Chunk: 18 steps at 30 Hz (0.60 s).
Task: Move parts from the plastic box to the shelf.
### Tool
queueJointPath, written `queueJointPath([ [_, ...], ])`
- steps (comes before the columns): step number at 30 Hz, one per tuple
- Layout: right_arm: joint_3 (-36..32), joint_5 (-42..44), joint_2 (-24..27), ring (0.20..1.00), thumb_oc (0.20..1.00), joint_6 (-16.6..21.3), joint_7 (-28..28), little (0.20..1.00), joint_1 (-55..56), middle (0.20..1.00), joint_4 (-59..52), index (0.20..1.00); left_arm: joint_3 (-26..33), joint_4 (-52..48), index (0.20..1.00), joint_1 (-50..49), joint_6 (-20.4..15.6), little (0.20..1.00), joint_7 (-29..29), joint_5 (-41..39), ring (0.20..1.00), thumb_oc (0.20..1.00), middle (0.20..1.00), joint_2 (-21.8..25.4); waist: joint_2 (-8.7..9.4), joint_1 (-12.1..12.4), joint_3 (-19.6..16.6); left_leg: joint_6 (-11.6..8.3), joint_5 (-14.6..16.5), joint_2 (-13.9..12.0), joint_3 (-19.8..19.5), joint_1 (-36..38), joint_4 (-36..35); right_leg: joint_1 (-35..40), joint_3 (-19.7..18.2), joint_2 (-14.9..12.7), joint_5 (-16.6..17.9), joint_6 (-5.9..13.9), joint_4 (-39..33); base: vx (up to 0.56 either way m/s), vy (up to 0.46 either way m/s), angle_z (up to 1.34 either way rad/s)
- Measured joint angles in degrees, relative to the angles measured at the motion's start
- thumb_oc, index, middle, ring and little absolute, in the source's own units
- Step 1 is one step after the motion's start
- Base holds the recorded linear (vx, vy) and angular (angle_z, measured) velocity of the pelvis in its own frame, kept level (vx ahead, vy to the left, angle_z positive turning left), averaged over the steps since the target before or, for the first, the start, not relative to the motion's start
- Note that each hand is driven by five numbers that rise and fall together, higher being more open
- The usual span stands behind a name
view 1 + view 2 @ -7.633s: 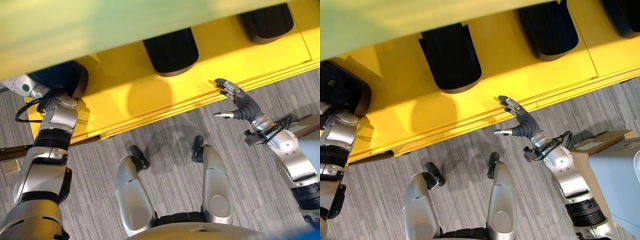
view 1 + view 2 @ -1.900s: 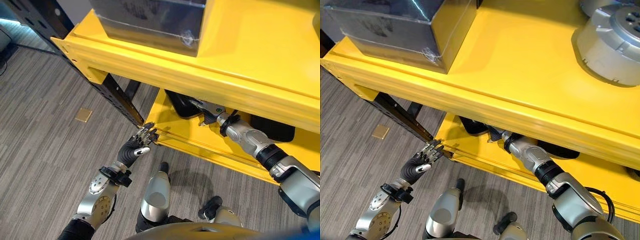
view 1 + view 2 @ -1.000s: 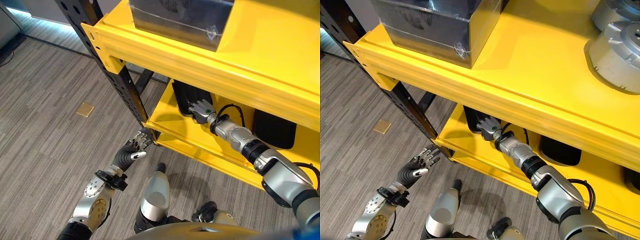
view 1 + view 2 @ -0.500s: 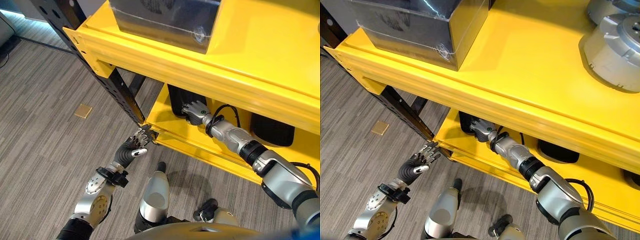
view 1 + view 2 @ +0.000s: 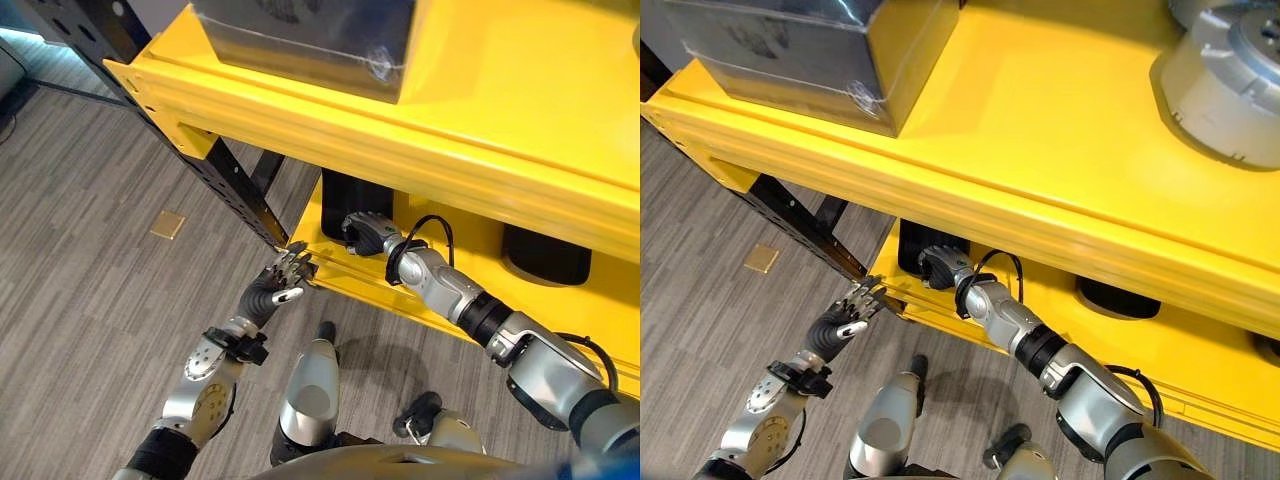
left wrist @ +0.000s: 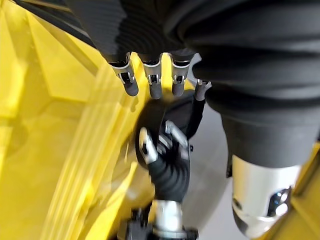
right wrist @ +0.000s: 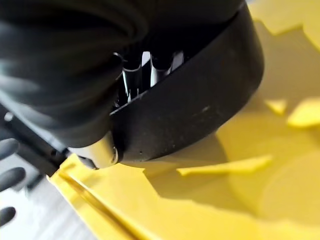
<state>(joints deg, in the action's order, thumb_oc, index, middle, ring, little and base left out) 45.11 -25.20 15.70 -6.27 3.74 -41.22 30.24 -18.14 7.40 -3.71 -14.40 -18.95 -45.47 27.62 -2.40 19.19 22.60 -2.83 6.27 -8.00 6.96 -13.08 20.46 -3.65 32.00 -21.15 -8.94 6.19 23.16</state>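
Reaching under the upper shelf (image 5: 1060, 130), right hand (image 5: 366, 228) sits against a black part (image 5: 345, 196) on the lower shelf (image 5: 470, 262); right wrist view shows fingers (image 7: 131, 80) curled on its rim. Left hand (image 5: 275, 290) hangs open by the shelf corner.

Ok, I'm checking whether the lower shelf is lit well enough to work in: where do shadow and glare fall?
Right eye view: the lower yellow shelf level sits in the upper yellow deck's shade; the black rounded part at the right robot hand reads as a dark mass; the shiny grey box glares at one corner. Right wrist view: that part shadows the yellow floor.
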Motion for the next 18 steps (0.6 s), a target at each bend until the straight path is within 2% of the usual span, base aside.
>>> queueJointPath([
  [7, -1.9, 2.9, -1.1, 0.2, 0.2, -4.6, 3.3, 0.2, 0.6, 0.2, -0.1, 0.2, -0.4, 0.0, 1.0, -0.1, 0.0, 1.0, 2.0, 0.0, 1.0, 1.0, 1.0, -0.3, -0.28, -0.9, 0.1, 0.73, 0.8, 0.3, 1.3, -0.2, 0.6, -0.8, -0.8, -0.9, -0.2, -0.29, 0.9, -0.01, 0.045, -0.04],
  [18, -3.9, 4.1, -1.3, 0.2, 0.2, -6.7, 5.1, 0.2, 0.6, 0.2, -0.1, 0.2, -2.0, 0.0, 1.0, 1.0, 0.0, 1.0, 4.5, 0.0, 1.0, 1.0, 1.0, -0.4, -0.43, -1.2, 0.1, 0.46, 0.7, 0.3, 1.6, -0.8, 1.1, -1.8, -1.2, -1.2, -0.2, -0.24, 1.7, 0.0, 0.005, -0.01],
])
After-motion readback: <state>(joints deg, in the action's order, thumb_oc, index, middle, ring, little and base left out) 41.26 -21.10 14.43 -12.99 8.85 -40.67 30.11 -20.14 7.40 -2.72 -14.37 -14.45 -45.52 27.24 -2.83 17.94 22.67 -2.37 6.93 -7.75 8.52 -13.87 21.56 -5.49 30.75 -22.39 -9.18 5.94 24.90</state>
